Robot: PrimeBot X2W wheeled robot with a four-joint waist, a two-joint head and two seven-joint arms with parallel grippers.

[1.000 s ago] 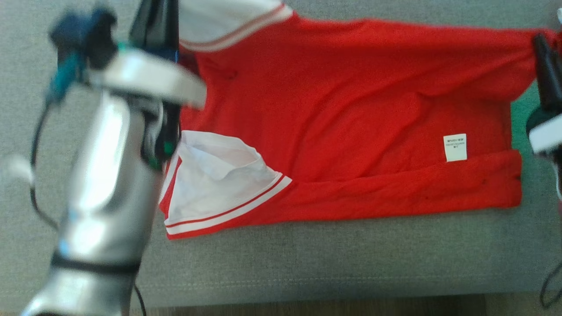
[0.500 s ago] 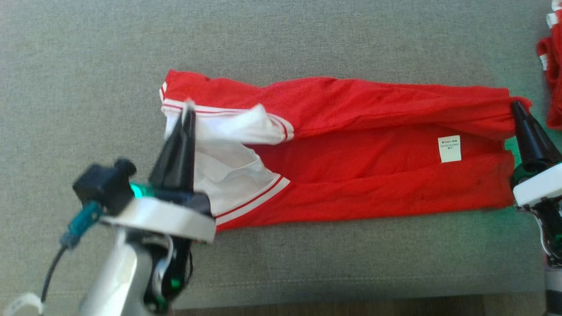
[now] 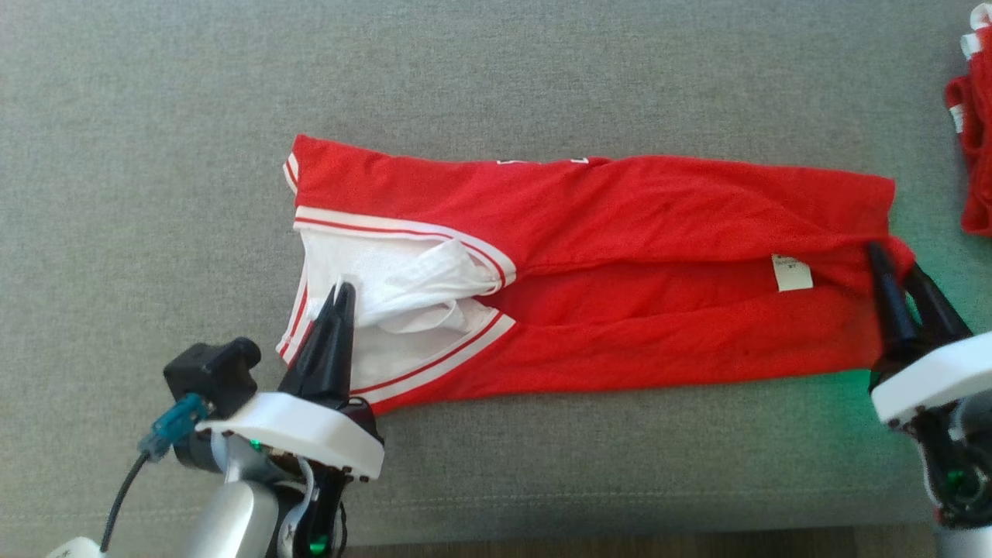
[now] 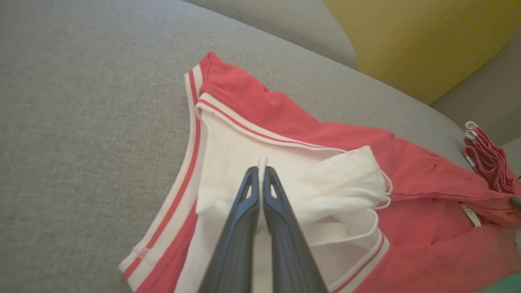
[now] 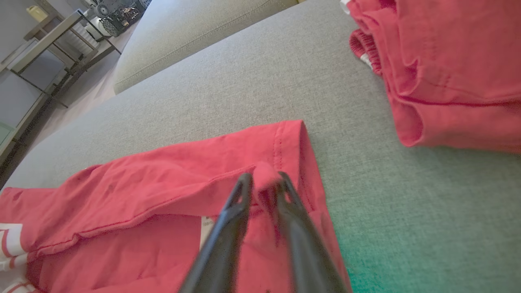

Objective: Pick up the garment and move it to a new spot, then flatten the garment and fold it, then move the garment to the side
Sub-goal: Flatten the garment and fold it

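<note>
Your shirt [image 3: 659, 209] lies flat on the grey sofa [image 3: 542, 77]. It is folded into a long red strip that runs from left to right. The white sleeves [image 3: 403, 263] are at the left end, and the small white tag [image 3: 792, 273] is near the right end.

Look at your left gripper [image 3: 342, 293] first. It sits at the near left corner of the shirt, and its fingers point up over the white sleeve cloth. In the left wrist view, the left gripper [image 4: 260, 171] has its two fingers pressed tight together. A thin bit of white cloth pokes out between the tips, so it is pinching the sleeve. The rest of the shirt [image 4: 427, 179] spreads away to the right of the fingers.

Now look at your right gripper [image 3: 895, 260]. It is at the right end of the shirt, just past the tag. In the right wrist view, the right gripper [image 5: 264, 179] has its fingers a little apart. A small bump of red cloth from the shirt [image 5: 142, 179] sits between the tips, right at the hem.

A red pile [image 3: 978, 155] of other clothes lies apart at the far right.
</note>
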